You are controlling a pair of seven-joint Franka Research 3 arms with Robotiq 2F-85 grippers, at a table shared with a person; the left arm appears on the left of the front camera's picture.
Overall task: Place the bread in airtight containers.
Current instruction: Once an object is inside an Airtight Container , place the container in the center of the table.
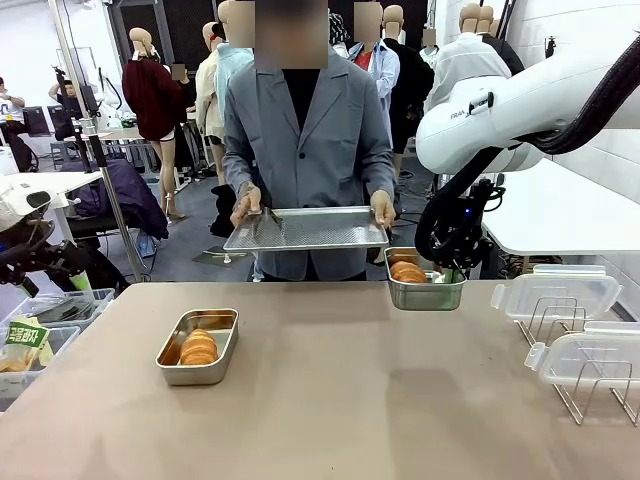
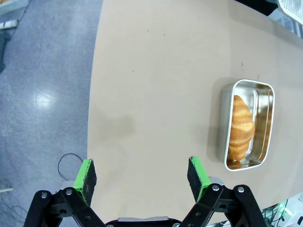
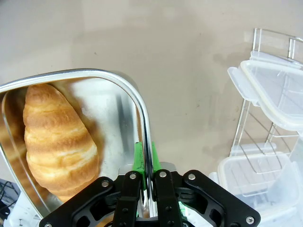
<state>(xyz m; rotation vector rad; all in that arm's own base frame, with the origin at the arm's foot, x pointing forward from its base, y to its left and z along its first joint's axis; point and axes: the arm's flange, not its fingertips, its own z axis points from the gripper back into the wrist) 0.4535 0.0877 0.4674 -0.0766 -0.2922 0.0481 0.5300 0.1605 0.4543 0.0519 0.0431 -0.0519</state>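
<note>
brown desk [image 1: 330, 410] shared with a person [image 1: 305, 140] in a grey jacket on the far side, both hands holding a flat perforated steel tray [image 1: 306, 228] above the far edge. busy room behind.

left jaws hang spread wide over the desk's edge, green pads [image 2: 86, 174] well apart, nothing between them, grey floor [image 2: 42, 85] below on one side. first steel tin [image 2: 221, 123] sits on the desk off to the side of them, uncovered, one croissant roll [image 2: 240, 126] lying lengthwise inside. front view has that tin [image 1: 170, 358] on my left half of the desk, roll [image 1: 198, 347] in it.

right jaws are pressed together on the rim of the second tin [image 3: 137, 99], one green pad [image 3: 138, 158] inside the wall, the other outside. second roll [image 3: 57, 137] lies in it, tilted toward one end. from the front this tin [image 1: 428, 296] hangs off the jaws near the far edge, looks lifted off the desk, roll [image 1: 408, 271] showing over the rim.

two clear clip lids [image 1: 556, 294] [image 1: 590, 356] rest on wire racks [image 1: 590, 390] at my right end, apart from both tins.

writing: "fra" on my right arm [image 1: 478, 113], rest cut off. green packet [image 1: 24, 336] in a bin at far left has print, "곡물과자".
</note>
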